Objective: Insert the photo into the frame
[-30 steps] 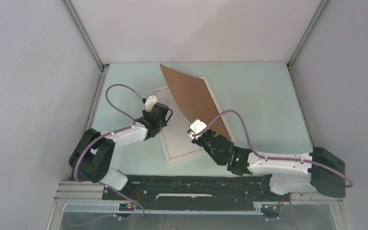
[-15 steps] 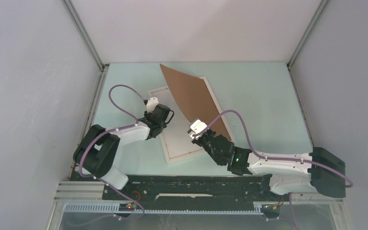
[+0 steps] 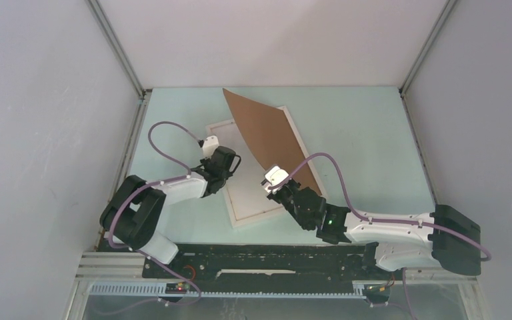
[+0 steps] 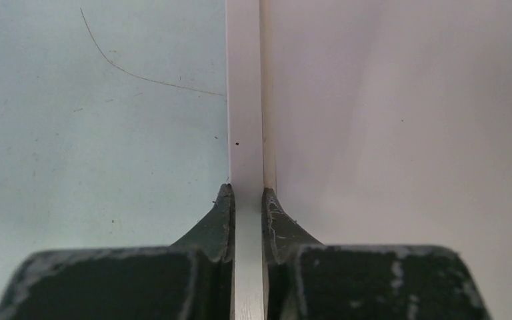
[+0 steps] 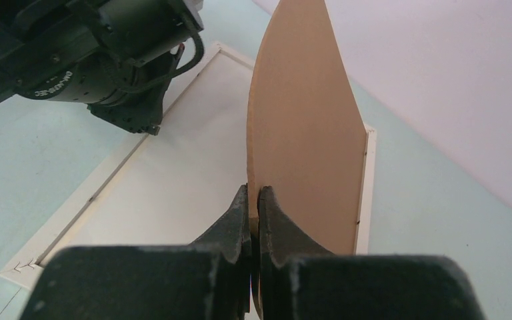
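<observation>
Brown backing board aslant over the frame, tight in right tool; left tool tight on frame rail.

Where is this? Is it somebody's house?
Probably a robot lab booth, not a house. Plain white walls box in a pale table. Two arms, left and right, are bolted to a metal rail, with cables showing.

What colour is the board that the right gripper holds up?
Plain brown, with no pattern. The backing board shows best in the right wrist view.

Brown board tilted; green table
</observation>
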